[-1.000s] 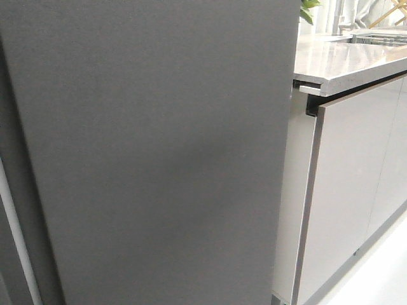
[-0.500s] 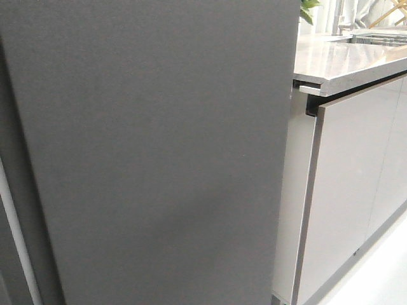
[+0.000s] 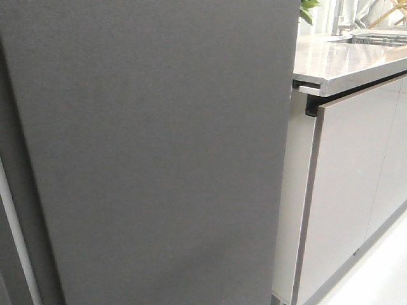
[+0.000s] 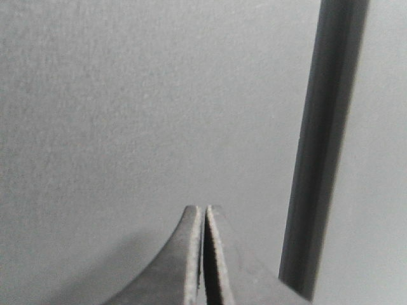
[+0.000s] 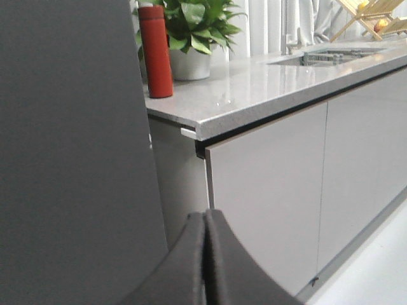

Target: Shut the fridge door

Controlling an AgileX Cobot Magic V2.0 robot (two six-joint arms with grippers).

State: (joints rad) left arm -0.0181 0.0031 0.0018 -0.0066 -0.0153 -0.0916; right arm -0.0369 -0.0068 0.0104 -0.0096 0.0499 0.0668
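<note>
The fridge door (image 3: 152, 152) is a tall matte dark-grey panel that fills most of the front view, with a white strip (image 3: 16, 235) along its left side. It fills the left wrist view (image 4: 146, 101), where a dark vertical gap (image 4: 324, 140) runs beside it. My left gripper (image 4: 203, 210) is shut and empty, its tips close to the panel. My right gripper (image 5: 206, 215) is shut and empty, next to the door's right edge (image 5: 70, 152). Neither gripper shows in the front view.
A grey countertop (image 3: 343, 63) and pale-grey cabinet fronts (image 3: 356, 184) stand to the right of the door. A red bottle (image 5: 156, 51), a potted plant (image 5: 191, 32) and a sink (image 5: 324, 57) are on the counter. Pale floor (image 3: 381, 279) lies at lower right.
</note>
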